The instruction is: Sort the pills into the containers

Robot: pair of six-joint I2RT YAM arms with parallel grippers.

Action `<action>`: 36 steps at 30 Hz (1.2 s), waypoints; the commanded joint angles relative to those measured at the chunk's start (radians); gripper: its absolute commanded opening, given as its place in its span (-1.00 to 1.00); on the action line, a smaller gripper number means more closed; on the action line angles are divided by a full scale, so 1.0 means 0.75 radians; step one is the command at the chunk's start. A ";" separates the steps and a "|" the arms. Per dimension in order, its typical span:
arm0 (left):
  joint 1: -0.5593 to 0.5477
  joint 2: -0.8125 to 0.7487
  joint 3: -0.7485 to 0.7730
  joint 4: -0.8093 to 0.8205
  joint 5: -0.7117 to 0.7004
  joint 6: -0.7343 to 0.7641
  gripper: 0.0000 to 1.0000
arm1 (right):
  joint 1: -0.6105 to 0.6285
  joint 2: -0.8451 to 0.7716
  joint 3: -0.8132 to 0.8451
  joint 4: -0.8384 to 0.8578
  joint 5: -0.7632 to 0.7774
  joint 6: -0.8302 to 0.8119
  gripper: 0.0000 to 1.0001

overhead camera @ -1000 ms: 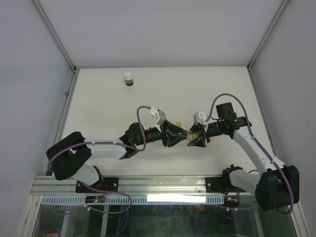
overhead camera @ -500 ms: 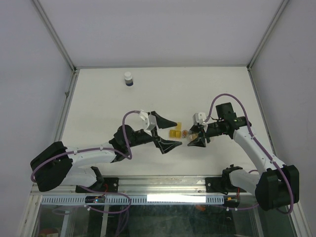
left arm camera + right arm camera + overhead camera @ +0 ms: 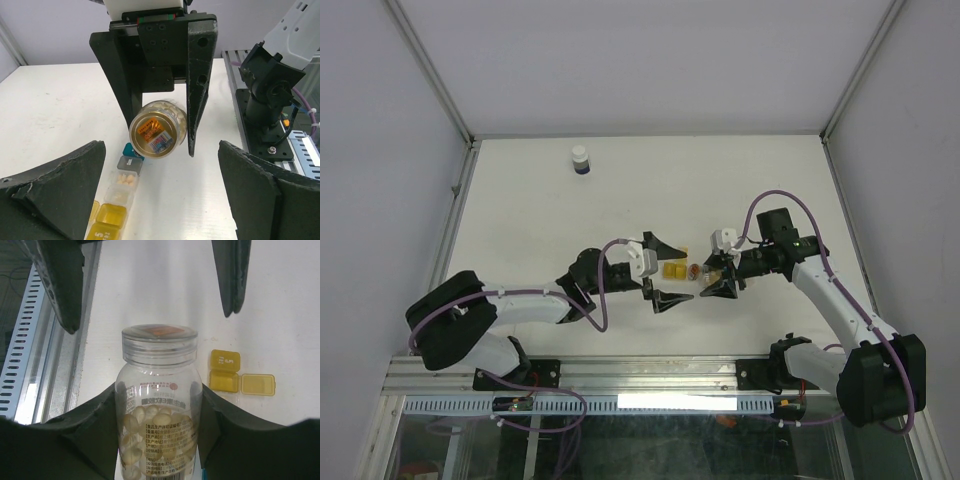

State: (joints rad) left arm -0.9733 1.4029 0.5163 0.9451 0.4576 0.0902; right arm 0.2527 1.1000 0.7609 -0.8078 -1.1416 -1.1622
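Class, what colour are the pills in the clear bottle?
The small oval pills are cream, best in the right wrist view.

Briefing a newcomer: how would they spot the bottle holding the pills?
On the white table, look at the middle. The right tool grips a clear bottle sideways there. Unlike the white bottle far back left, it is see-through, with pale pills inside.

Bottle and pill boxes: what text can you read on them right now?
Bottle label: bracketed Chinese print, too small to read.
Cap sticker: orange print and a barcode, blurred.
Closed yellow box: embossed marks, unreadable.
Nearest yellow box: possibly "5", faint.
White bottle: too small to read.
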 commanded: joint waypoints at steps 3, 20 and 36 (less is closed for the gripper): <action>0.013 0.127 0.093 0.181 0.009 -0.060 0.90 | 0.023 -0.013 0.017 0.005 -0.044 -0.037 -1.00; 0.010 0.182 0.124 0.224 -0.019 -0.233 0.25 | 0.056 -0.003 0.019 0.001 -0.011 -0.043 -1.00; -0.009 0.094 0.123 0.105 -0.154 -0.518 -0.95 | 0.056 -0.007 0.023 0.006 0.004 -0.031 -1.00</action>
State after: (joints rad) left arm -0.9752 1.5436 0.5869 1.0187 0.4362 -0.1486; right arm 0.2886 1.1019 0.7609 -0.8078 -1.1141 -1.1755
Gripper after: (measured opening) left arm 0.428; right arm 0.544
